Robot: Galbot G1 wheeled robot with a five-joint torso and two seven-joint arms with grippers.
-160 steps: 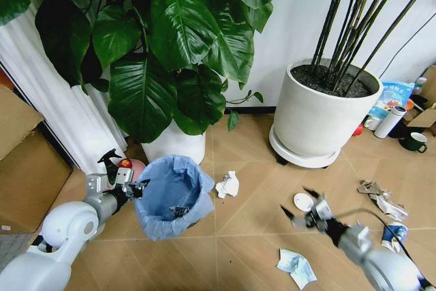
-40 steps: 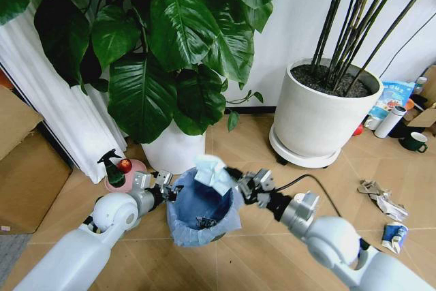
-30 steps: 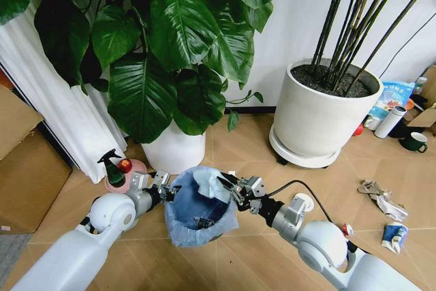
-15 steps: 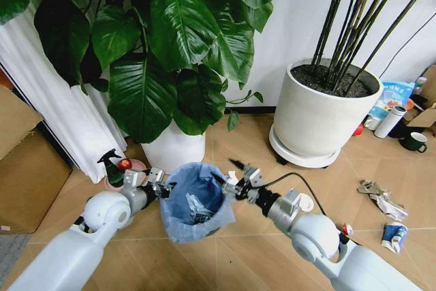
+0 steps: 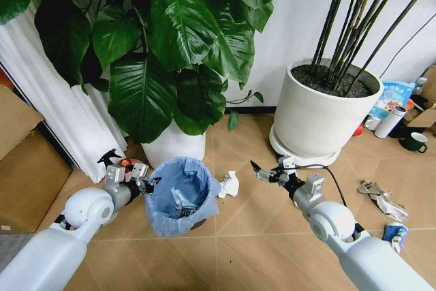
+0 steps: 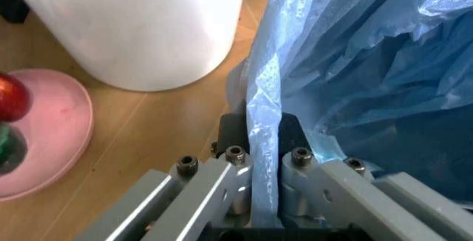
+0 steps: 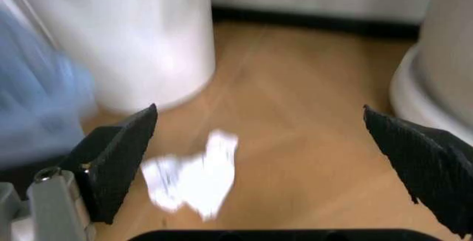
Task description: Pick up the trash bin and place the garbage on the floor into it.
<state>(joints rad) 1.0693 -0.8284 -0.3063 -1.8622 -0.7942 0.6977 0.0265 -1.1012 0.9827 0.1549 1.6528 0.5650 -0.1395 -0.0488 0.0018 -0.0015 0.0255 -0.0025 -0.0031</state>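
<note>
Our left gripper (image 6: 265,196) has its jaws clamped on the trash bin (image 5: 178,195) rim by the white pot; our right gripper (image 5: 268,170), jaws wide and empty, hovers beside a crumpled tissue (image 5: 229,185) on the floor.

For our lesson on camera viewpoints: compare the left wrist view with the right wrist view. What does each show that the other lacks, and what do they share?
Left wrist view alone: the left gripper shut on the trash bin, pinching the blue bag at its rim, and a pink dish on the floor.

Right wrist view alone: the right gripper open, with a crumpled white tissue on the floor between its fingers, and the edge of the large pot on the other side.

Both: the white plant pot, the wooden floor and the bin's blue bag.
</note>
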